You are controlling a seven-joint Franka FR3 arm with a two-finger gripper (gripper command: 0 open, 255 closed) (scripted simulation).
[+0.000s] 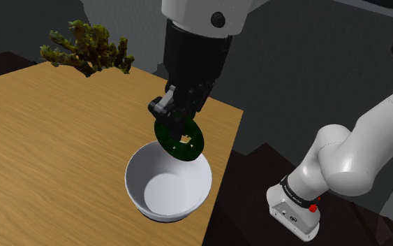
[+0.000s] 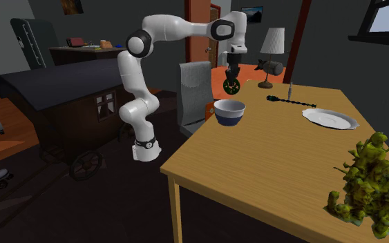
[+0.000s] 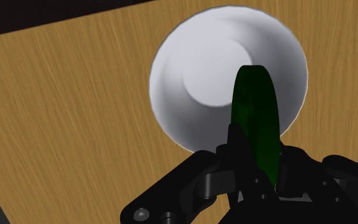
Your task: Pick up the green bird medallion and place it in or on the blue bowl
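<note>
Wrist view: claw (image 3: 260, 167) clasps medallion (image 3: 255, 108) above bowl (image 3: 171, 95).

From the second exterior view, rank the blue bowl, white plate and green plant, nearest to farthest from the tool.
1. Blue bowl, just below the tool, which clasps the green medallion.
2. White plate, farther along the table, toward the view's right.
3. Green plant, at the view's lower right.

The arm (image 2: 129, 74) is glossy white — fat rounded links with dark bands at the joints. One boxy white segment (image 1: 301, 222) carries a black ring (image 1: 294, 193), a red button (image 1: 314, 207) and a small round mark (image 1: 290, 219). The gripper (image 1: 175, 122) is all black — blocky.
</note>
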